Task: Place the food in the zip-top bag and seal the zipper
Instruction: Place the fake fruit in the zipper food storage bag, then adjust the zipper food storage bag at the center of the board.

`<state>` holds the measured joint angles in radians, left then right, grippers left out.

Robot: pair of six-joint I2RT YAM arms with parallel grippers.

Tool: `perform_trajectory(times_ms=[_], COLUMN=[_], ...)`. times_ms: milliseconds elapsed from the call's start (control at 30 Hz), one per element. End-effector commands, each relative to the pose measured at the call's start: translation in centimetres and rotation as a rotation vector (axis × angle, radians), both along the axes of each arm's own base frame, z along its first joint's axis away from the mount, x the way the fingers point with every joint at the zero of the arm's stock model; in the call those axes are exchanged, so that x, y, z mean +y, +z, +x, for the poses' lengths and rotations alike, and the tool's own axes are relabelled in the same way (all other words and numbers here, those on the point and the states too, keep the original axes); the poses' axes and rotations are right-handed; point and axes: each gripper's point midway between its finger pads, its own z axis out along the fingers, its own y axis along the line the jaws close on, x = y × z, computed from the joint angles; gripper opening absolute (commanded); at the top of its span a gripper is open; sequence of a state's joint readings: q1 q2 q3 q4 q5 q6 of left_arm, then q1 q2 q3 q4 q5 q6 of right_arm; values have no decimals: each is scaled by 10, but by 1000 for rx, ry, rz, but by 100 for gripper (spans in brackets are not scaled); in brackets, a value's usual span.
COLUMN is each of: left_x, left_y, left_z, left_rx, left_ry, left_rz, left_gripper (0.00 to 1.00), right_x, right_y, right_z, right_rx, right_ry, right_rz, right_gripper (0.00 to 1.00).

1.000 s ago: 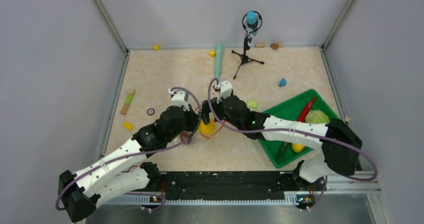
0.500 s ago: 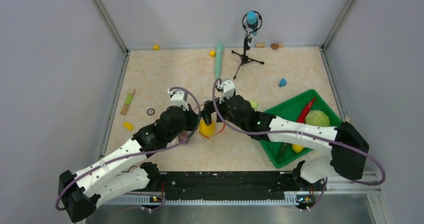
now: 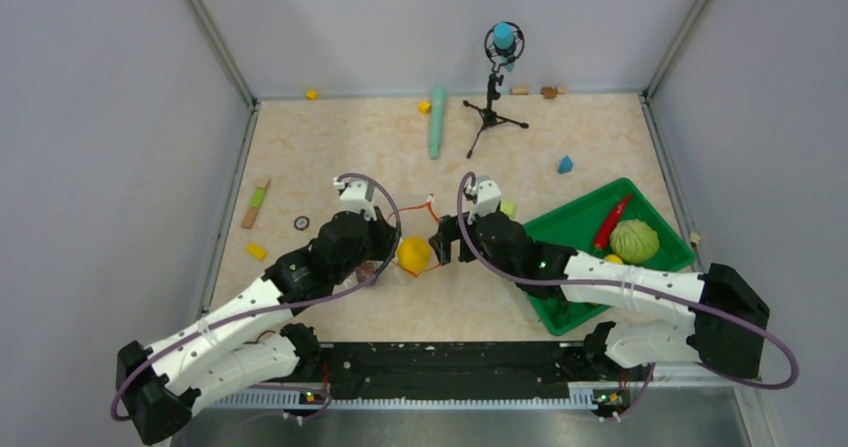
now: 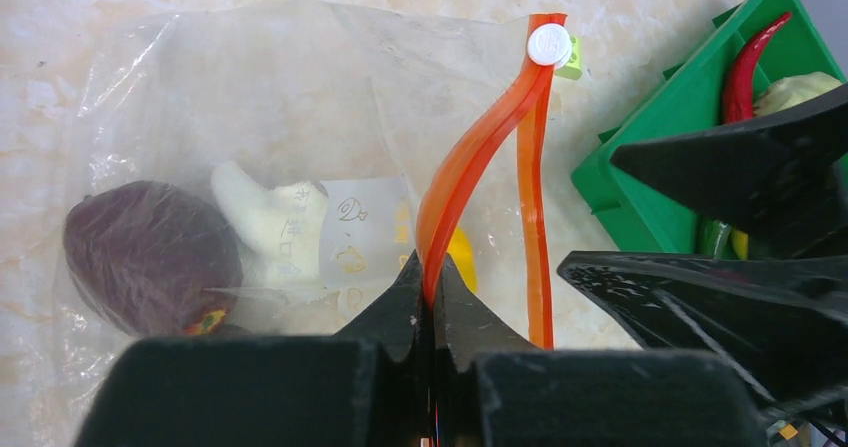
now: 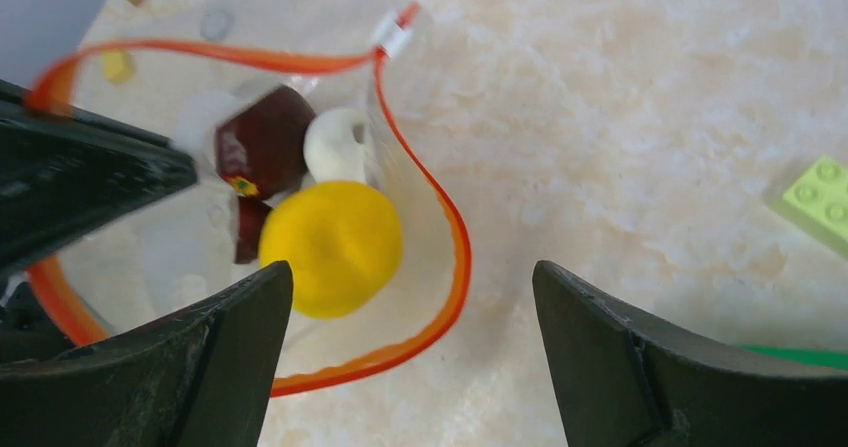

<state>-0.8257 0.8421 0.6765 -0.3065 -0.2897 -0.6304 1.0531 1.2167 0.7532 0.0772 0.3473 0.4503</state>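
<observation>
The left white-and-black arm (image 3: 235,312) and the right white-and-black arm (image 3: 620,287) reach inward, wrists almost meeting. The left black two-finger claw (image 4: 432,289) is pinched tight; the right black claw (image 5: 410,277) faces it, jaws spread wide.

We're spotting faint print on the white label (image 4: 355,237) of the zip-top bag (image 4: 250,87), just left of the zipper (image 4: 480,147); possibly characters, nothing legible.

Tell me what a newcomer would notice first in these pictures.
The clear zip-top bag in the middle, its orange-red zipper pinched by the left gripper, with a yellow piece inside. Next, the green tray on the right holding a red chili and green leafy ball.
</observation>
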Motion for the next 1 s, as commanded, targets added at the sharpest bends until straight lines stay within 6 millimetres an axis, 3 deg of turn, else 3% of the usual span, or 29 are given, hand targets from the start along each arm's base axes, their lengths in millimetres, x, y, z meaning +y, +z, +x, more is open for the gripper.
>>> perform_trajectory(times_ms=[0,133,233,300,400,433,533,733,967], left_x=[-5,-6,-5,-5,-5,-4,-3,3,8], left_y=[22,23,24,23,25,26,29,34,44], left_z=[4,3,4,3,3,2,1,-1,-5], left_rx=[-57,-56,-60,-59,-60,-63,-70,-61,-82], left_ry=[10,5,4,5,2,2,2,18,11], left_rz=[-75,-82,-80,-78,-84,-86,-90,-79,-85], left_gripper=[0,0,0,0,0,0,0,0,0], right_x=[-14,-14,-6,1,12,15,27,35,24], right_y=[-27,-45,-54,-56,-55,-52,-27,42,92], right_z=[-1,7,11,13,13,12,8,-1,-18], right_rx=[92,126,157,172,182,179,129,21,-46], right_ry=[-104,-159,-166,-158,-119,-103,-4,124,192], right_rz=[23,25,50,65,72,71,82,145,198], right_gripper=[85,76,64,51,18,11,0,0,0])
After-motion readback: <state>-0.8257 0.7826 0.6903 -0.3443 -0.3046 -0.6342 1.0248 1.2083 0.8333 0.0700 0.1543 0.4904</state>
